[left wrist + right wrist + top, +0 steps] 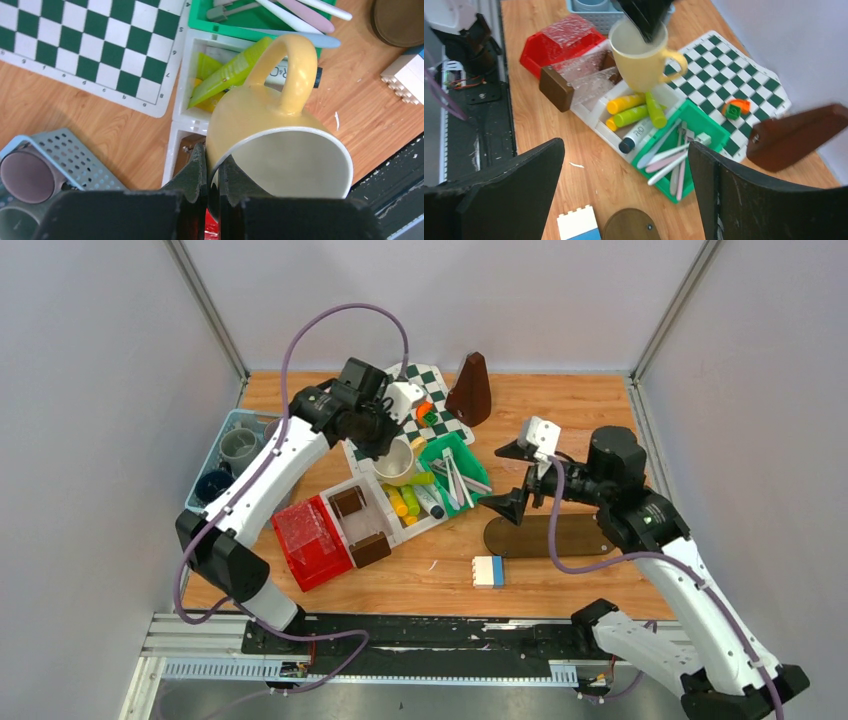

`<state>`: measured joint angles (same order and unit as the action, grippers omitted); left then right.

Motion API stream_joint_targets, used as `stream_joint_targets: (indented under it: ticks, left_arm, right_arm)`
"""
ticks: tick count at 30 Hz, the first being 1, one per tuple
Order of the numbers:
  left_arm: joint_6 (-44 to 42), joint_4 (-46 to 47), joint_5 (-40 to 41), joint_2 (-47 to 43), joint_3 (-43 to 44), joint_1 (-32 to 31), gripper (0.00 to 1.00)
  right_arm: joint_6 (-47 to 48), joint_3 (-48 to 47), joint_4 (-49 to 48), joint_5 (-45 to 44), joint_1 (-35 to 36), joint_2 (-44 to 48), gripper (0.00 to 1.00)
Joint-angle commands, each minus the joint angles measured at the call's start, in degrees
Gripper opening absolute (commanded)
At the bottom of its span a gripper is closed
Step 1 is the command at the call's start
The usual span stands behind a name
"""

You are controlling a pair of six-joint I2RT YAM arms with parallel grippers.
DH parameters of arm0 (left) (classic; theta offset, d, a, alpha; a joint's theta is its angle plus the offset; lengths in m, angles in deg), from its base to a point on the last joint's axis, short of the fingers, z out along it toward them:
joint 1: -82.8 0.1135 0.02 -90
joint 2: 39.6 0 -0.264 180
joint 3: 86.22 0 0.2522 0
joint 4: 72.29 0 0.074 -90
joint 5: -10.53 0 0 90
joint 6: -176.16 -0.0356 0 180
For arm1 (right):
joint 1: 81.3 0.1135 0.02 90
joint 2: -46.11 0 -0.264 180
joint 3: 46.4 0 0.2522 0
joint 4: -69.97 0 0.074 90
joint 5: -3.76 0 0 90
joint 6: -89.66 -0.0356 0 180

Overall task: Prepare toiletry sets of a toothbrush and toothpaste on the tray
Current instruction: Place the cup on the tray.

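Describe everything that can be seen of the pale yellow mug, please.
The pale yellow mug looks like glazed ceramic: glossy yellow outside, whitish inside, with one loop handle. It is empty and roughly upright. The left claw pinches its rim, one finger inside and one outside, and nothing else appears to touch it. It hangs over the white divided tray that holds the tubes.

Pinched by the left fingers (197,172), the pale yellow mug (250,115) hangs over the white organizer's (182,75) far end, crowding the tubes (626,103) from 12 o'clock. At the organizer's 2 o'clock, the green bin (197,17) of toothbrushes (455,478) lies uncovered before the wide-spread right fingers (499,195). Bare table (420,575) opens at 5 o'clock, between the red box (312,545) and the white-and-blue brick block (489,571).
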<state>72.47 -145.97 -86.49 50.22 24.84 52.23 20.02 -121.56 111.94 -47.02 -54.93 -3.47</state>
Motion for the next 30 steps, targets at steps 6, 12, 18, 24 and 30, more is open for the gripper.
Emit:
stream_joint_targets:
  ticks: [6, 12, 18, 24, 30]
  left_arm:
    - [-0.9, 2.3, 0.2, 3.3, 3.4, -6.9, 0.00]
    - [-1.3, 0.4, 1.7, 4.8, 5.0, -11.2, 0.00]
    - [-1.4, -1.3, 2.5, 6.0, 6.3, -14.6, 0.00]
    - [-2.0, -2.6, 3.6, 6.6, 7.3, -16.8, 0.00]
    - [-2.3, -3.0, 3.5, 6.5, 7.2, -17.9, 0.00]
  right_arm:
    - [12.4, -7.9, 4.3, -7.2, 14.6, -10.3, 0.95]
    - [18.1, -9.4, 5.2, -12.4, 21.4, -14.8, 0.89]
    - [22.7, -12.6, 8.4, -17.0, 26.8, -19.0, 0.78]
    - [24.9, -14.8, 13.4, -22.6, 29.8, -23.8, 0.68]
    - [25.8, -14.3, 14.4, -26.7, 30.9, -26.3, 0.60]
